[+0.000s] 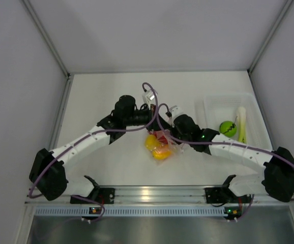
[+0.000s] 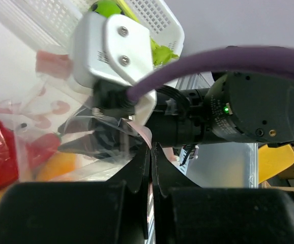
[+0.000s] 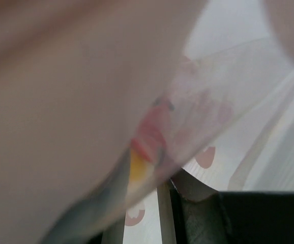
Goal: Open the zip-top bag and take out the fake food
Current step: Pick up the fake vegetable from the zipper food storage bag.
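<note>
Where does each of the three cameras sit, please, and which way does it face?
Top view: fixed above and behind, looking down on the table; left arm and right arm show, meeting over the bag of toy food.
Left wrist view: on the left arm, facing the right arm's wrist; its left fingers show below, shut on the bag's edge.
Right wrist view: on the right arm, pressed against the bag, blurred; right fingers show dark below.
Shared: top and left wrist views both show the tray and green ball.
</note>
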{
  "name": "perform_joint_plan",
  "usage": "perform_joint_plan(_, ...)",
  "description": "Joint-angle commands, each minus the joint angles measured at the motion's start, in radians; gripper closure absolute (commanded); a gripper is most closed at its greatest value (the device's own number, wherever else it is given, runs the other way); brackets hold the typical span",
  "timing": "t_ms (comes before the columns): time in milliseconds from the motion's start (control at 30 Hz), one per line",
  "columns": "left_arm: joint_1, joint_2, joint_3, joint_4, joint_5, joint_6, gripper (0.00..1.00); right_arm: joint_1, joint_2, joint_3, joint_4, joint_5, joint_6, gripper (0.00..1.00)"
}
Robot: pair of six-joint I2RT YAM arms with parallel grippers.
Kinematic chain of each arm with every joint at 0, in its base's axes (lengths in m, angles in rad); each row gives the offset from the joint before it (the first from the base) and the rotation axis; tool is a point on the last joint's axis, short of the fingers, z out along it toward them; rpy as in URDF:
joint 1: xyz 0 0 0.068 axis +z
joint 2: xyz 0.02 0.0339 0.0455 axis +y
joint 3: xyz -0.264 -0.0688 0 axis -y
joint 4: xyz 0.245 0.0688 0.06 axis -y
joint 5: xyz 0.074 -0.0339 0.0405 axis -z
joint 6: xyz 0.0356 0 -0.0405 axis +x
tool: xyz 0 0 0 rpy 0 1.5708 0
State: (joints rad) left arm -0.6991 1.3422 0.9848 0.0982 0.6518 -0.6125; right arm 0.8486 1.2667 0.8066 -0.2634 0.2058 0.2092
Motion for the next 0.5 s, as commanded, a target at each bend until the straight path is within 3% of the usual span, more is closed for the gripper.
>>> perform_joint_plan(0, -0.013, -0.006, 0.002, 0.064, 0.155, -0.03, 1.0, 0.012, 0.062, 0.113, 0.055, 0.136, 0.062, 0.73)
perform_joint_plan(133, -0.013, -0.018, -0.011, 0.066, 0.126, -0.029, 1.0, 0.006, 0.117, 0.174, -0.034, 0.112, 0.302, 0.73)
perform_joint_plan(233, -0.013, -0.026, -0.028, 0.066, 0.062, -0.036, 1.0, 0.017, 0.125, 0.177, -0.037, 0.095, 0.396, 0.75)
perform_joint_plan(467, -0.011, -0.078, -0.041, 0.064, -0.098, -0.069, 1.0, 0.033, 0.221, 0.18, -0.022, 0.052, 0.305, 0.77)
